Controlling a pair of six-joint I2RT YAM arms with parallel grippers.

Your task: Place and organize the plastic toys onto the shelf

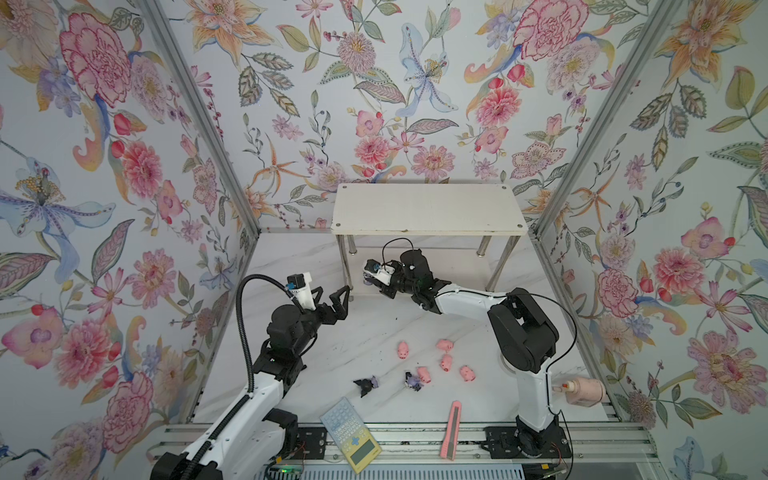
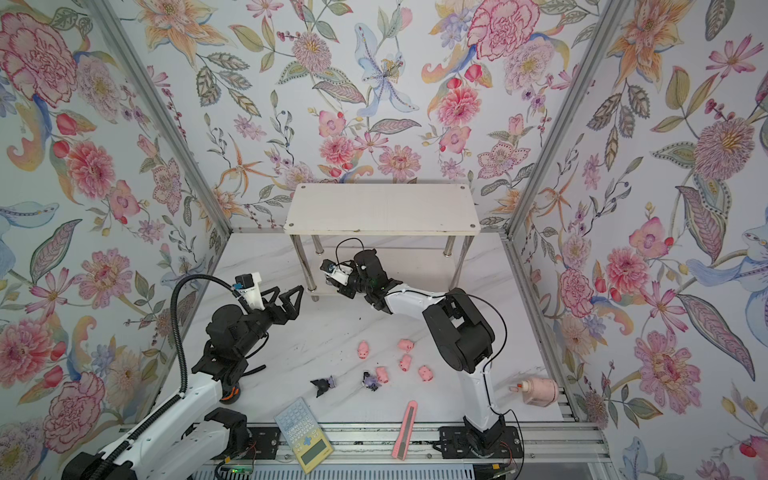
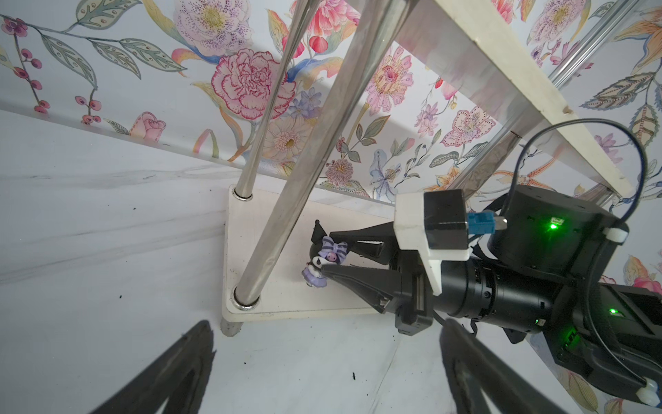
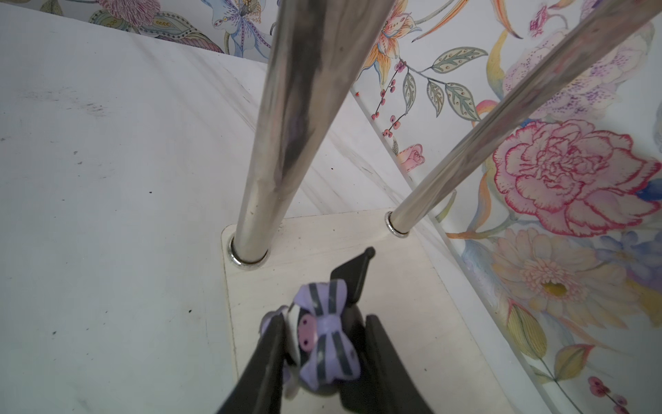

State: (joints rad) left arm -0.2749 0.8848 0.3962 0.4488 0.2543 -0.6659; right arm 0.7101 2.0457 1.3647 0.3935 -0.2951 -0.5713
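Lying across the front edge of the desk (image 1: 365, 328): calculator (image 1: 351, 434) and pink knife (image 1: 452, 430), well apart. Scattered a little further in, toward the middle: five pink pigs (image 1: 445, 362), with two dark figures (image 1: 365, 385) at their left, one right against a pig. Hanging above the left part of the desk: left claw (image 1: 333, 296), fingers wide apart, nothing between. Reached in at the back edge, under the top board of the shelf (image 1: 428, 208): right claw (image 3: 327, 252), clamped on third dark figure (image 4: 322, 337), over the lower board (image 3: 279, 301) near its front left corner, just beside the leg (image 3: 286, 179).
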